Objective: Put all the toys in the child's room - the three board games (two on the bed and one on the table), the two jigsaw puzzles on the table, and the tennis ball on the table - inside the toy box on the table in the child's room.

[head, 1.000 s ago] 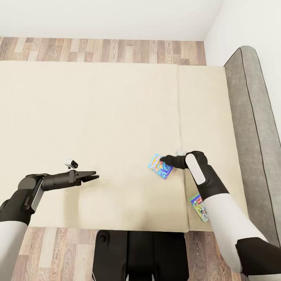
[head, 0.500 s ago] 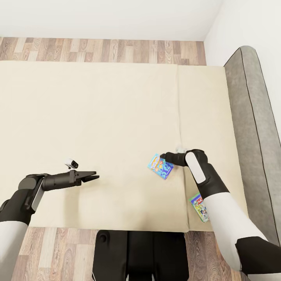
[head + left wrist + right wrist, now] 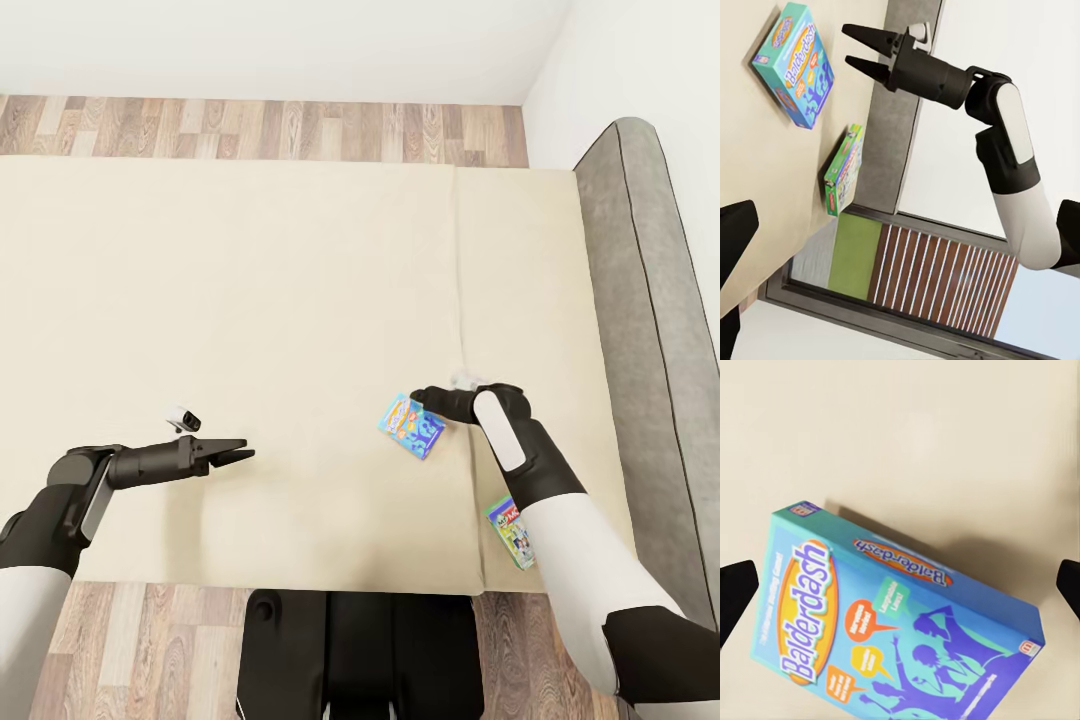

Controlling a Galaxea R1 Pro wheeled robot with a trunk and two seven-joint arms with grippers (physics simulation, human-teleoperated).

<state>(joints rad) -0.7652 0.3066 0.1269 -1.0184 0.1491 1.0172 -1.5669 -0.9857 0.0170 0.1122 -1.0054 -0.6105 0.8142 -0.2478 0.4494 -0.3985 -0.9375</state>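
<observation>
Two board games lie on the cream bed point(image 3: 300, 280). One is a small blue Balderdash box point(image 3: 410, 427) point(image 3: 892, 637) point(image 3: 793, 64); the green Monopoly box point(image 3: 511, 533) point(image 3: 844, 169) sits near the bed's front edge, partly behind my right forearm. My right gripper point(image 3: 416, 399) point(image 3: 847, 45) point(image 3: 901, 589) hovers open just above the blue box's far right corner, a fingertip on each side and nothing held. Far to the left, over bare mattress, my left gripper point(image 3: 247, 450) is open and empty. The toy box, table, jigsaw puzzles and tennis ball are out of view.
A grey padded headboard point(image 3: 650, 300) runs along the bed's right side against a white wall. Wood floor point(image 3: 250, 128) shows beyond the far edge and at the near edge beside my base point(image 3: 360, 650). A seam point(image 3: 458, 280) crosses the mattress.
My right gripper has shifted slightly towards the far side of the bed, over the blue box's corner. The boxes and the left arm have not moved.
</observation>
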